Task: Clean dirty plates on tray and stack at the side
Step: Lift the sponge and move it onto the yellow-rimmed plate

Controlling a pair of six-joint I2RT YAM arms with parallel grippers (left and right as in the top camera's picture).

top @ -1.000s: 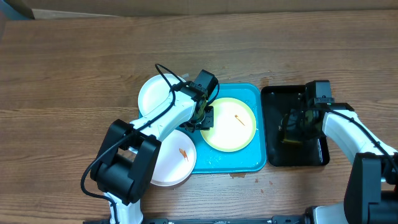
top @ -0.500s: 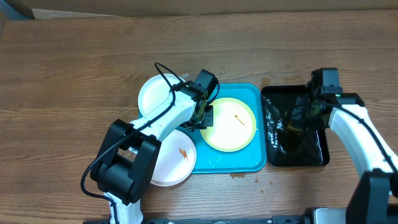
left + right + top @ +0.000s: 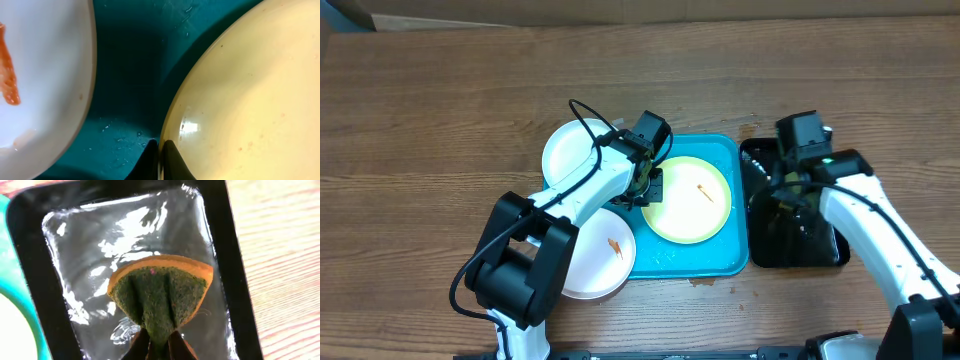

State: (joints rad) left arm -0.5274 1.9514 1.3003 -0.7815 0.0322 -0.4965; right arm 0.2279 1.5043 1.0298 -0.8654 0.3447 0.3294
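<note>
Three plates need washing. Starting from the desk's left side, a plain white plate (image 3: pixel 567 150) sits toward the far edge and a speckled white plate (image 3: pixel 598 262) toward the near edge, overlapping the turquoise tray (image 3: pixel 725 257) at its left rim. My left gripper (image 3: pixel 160 152) is pinched on the left rim of the lime-rimmed plate (image 3: pixel 690 212) lying in that tray. Further right, my right gripper (image 3: pixel 157 347) is clamped on a folded sponge (image 3: pixel 159 292) above the wet black tray (image 3: pixel 222 265). I judge scrubbing is next: the sponge must clear both tray rims. Open desk for stacking lies far and left.
</note>
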